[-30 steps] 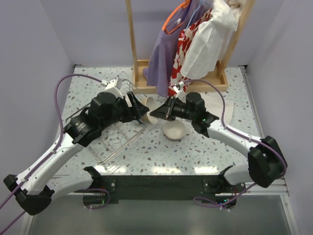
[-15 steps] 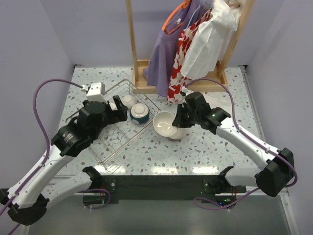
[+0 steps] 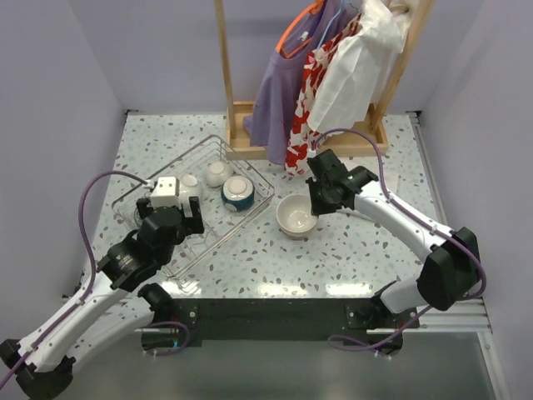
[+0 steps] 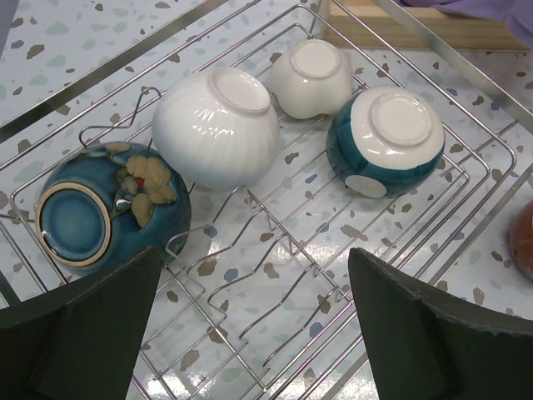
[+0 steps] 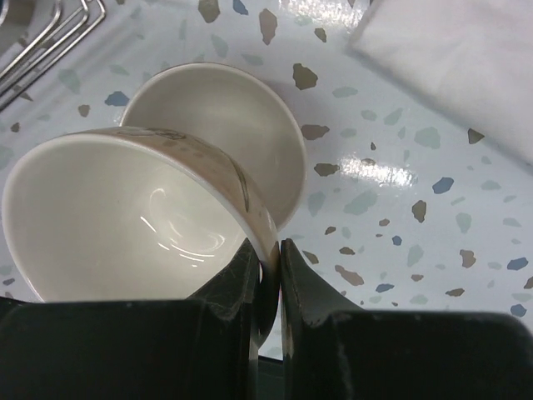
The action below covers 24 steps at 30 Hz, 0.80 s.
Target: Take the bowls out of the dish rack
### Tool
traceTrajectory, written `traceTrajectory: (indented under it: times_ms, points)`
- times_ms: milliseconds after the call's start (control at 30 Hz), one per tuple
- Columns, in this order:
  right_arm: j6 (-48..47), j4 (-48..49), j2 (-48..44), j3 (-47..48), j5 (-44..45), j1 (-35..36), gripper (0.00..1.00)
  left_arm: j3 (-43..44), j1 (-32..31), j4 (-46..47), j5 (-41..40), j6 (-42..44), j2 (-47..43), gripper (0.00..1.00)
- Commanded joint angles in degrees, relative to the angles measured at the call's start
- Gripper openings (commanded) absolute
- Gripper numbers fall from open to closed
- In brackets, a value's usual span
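Observation:
The silver wire dish rack [image 3: 260, 180] stands left of centre. In the left wrist view it holds a dark blue patterned bowl [image 4: 108, 212], a white bowl [image 4: 216, 125], a smaller white bowl [image 4: 312, 67] and a teal-banded bowl [image 4: 387, 142], all bottom up. My left gripper [image 4: 258, 308] hangs open over bare rack wires [image 4: 275, 250], holding nothing. My right gripper [image 5: 266, 267] is shut on the rim of a beige bowl [image 5: 125, 217], tilted over another bowl [image 5: 241, 125] that sits on the table right of the rack [image 3: 296, 218].
A wooden clothes stand [image 3: 250, 125] with hanging garments rises behind the rack. A white cloth [image 5: 466, 58] lies on the table beyond the right gripper. A reddish bowl edge [image 4: 525, 242] shows just outside the rack's right side.
My left arm has drawn back toward the near left and its gripper has opened wide. My right gripper has carried the beige bowl further right and down over the bowl on the table.

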Motion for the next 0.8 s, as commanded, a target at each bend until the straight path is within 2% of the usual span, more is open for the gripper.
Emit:
traceTrajectory:
  times_ms: [0,233,600,667,767]
  points:
    - [-0.43,2.99,1.58,2.97,-0.64,-1.06,0.0,-3.04,0.13,7.74,-2.19,2.71,-2.22,1.0]
    - [0.27,5.27,4.92,0.95,-0.64,-1.76,0.0,-7.08,0.13,14.77,0.89,5.17,-4.5,1.0]
    - [2.47,9.58,8.71,-1.43,-1.34,-1.76,0.0,-7.79,0.22,17.77,2.56,7.81,-3.71,1.0]
    - [2.56,9.15,9.15,-1.08,-1.25,-1.76,0.04,-7.88,0.22,18.12,2.73,7.9,-3.98,1.0]
    - [2.99,8.44,8.8,-0.99,-0.99,-1.76,0.19,-7.97,0.22,18.21,2.82,7.98,-4.24,1.0]
